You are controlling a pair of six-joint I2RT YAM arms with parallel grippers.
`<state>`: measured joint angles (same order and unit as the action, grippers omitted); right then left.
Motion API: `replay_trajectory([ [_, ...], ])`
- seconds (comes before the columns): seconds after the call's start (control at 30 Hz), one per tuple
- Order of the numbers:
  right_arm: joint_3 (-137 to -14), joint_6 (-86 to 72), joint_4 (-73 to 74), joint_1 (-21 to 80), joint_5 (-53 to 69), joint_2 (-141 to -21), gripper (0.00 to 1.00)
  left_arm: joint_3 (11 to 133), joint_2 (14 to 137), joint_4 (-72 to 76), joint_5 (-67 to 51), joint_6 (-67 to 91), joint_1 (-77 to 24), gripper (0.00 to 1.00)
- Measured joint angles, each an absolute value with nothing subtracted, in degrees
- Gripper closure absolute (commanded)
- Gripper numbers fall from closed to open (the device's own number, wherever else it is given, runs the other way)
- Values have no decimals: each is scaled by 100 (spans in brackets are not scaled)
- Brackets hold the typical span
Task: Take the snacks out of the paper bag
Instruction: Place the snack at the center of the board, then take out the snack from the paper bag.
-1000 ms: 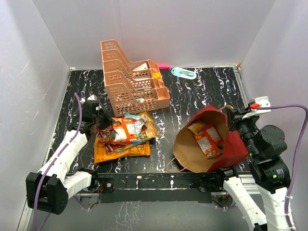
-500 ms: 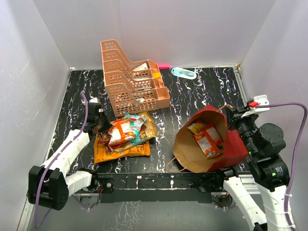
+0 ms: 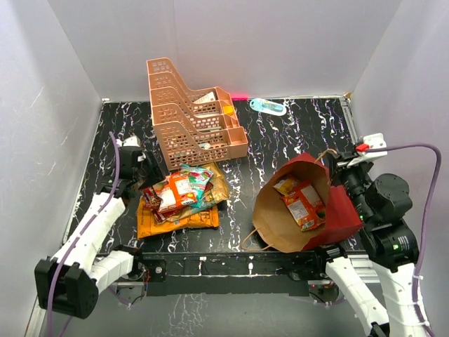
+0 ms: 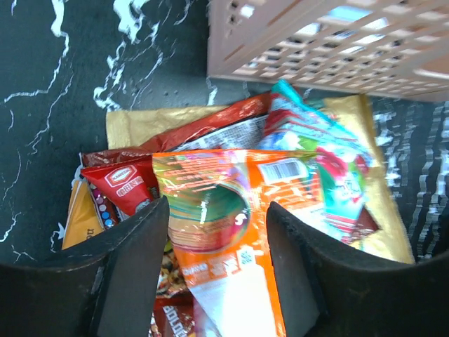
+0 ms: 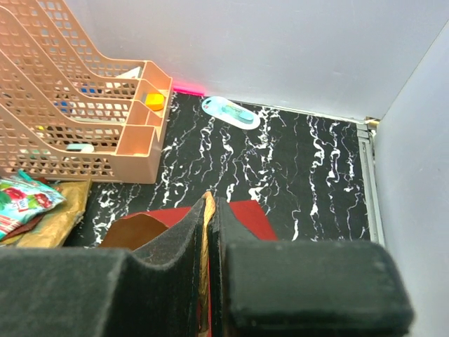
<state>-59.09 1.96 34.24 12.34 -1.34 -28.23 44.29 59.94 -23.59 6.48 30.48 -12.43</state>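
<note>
Overhead, the black marbled table [image 3: 280, 154] carries everything; largest on it is the paper bag [image 3: 344, 210], lying on its side at the right with its mouth turned toward the arms. Your right gripper [image 5: 209, 214] is closed tight on the bag's twisted handle, holding the mouth agape. The peach rack [image 3: 193, 119] stands at the back left, playing no part here.

In front of the rack lies the pile of snacks [image 3: 184, 199], already outside the bag; the big orange chip bag [image 3: 168, 223] is lowest, the tan-gold chip bag [image 3: 219, 188] is beside it, and the smaller packets are on top. Your left gripper [image 4: 217, 217] hangs over this pile with its jaws parted; the orange packet [image 4: 210, 175] lies between them and appears loose rather than pinched.

Two packets show inside the bag, an orange one [image 3: 305, 203] and a yellow one [image 3: 286, 184] behind it, so the task looks mostly done but not finished.

The step in hand seems to be the release; raise the left gripper straight up before you swing it, lest a finger drag the crinkly packet off the heap; leave the right grip alone so that the mouth is open for the next reach. The small bottle [image 3: 268, 106] at the back wall is not your concern.
</note>
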Motion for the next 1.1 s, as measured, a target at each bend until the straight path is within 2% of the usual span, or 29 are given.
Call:
replay_trajectory([
  [0.13, -5953, 548, 3400, 1234, -220, -3120, 92, 4654, 5461, -2397, 351, 3061, -1245, 33],
  [0.27, -6040, 825, 3332, 1234, -301, -3503, 92, 4731, 4980, -2123, -242, 3284, -1529, 30],
  [0.33, -6040, 873, 3299, 1234, -290, -3522, 92, 4672, 4751, -1837, -285, 3413, -2163, 27],
  [0.5, -6018, 823, 3253, 1234, -150, -3354, 92, 4449, 4554, -858, -62, 3461, -4598, 23],
  [0.67, -6018, 692, 3247, 1234, -10, -3146, 92, 4484, 5911, 480, 915, 2421, -7052, 22],
  [0.77, -6020, 617, 3297, 1234, 91, -3148, 92, 4733, 7183, 1063, 941, 1116, -7935, 21],
  [0.93, -6123, 563, 3374, 1234, 257, -3151, 92, 5306, 8663, 1409, 727, -1004, -8062, 28],
  [1.1, -6259, 530, 3535, 1234, 342, -3155, 92, 6016, 9590, 1763, 161, -2508, -7802, 31],
])
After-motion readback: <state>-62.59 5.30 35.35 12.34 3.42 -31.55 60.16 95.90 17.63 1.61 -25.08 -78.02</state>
